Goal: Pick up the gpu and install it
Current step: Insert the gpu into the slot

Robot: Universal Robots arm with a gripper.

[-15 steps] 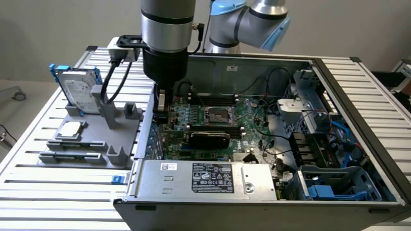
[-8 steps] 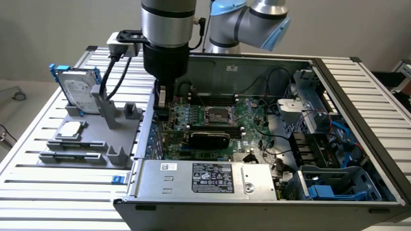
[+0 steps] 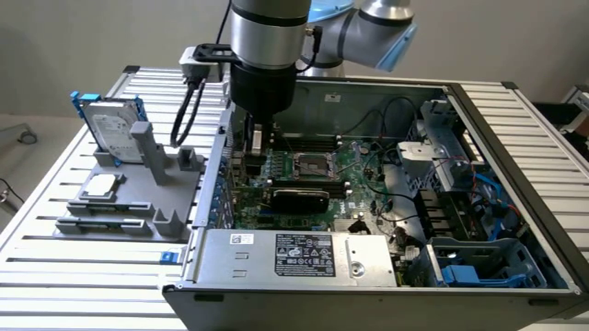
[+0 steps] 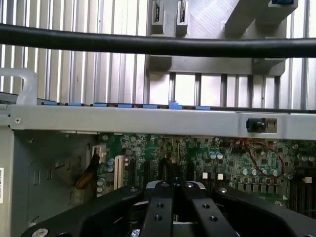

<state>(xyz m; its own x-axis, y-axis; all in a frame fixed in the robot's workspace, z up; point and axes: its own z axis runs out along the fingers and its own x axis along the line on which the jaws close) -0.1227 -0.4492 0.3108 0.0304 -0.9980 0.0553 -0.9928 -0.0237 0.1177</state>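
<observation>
The gpu [image 3: 299, 198] shows its black rounded shroud and stands on edge on the green motherboard [image 3: 354, 176] inside the open computer case, just in front of the processor socket. My gripper [image 3: 256, 147] hangs inside the case near its wall, a little above the card and toward the exterior view's left of it. In the wrist view the black fingers [image 4: 159, 210] are pressed together, so my gripper [image 4: 175, 195] is shut with nothing visible between them. They hover over the motherboard's slots [image 4: 148, 170].
A grey fixture [image 3: 120, 207] at the exterior view's left holds a silver hard drive in a blue frame [image 3: 110, 124] and a square processor chip [image 3: 103, 183]. The power supply [image 3: 294, 255] fills the left part of the case's front. A black cable [image 4: 158, 44] crosses above the case wall [image 4: 128, 121].
</observation>
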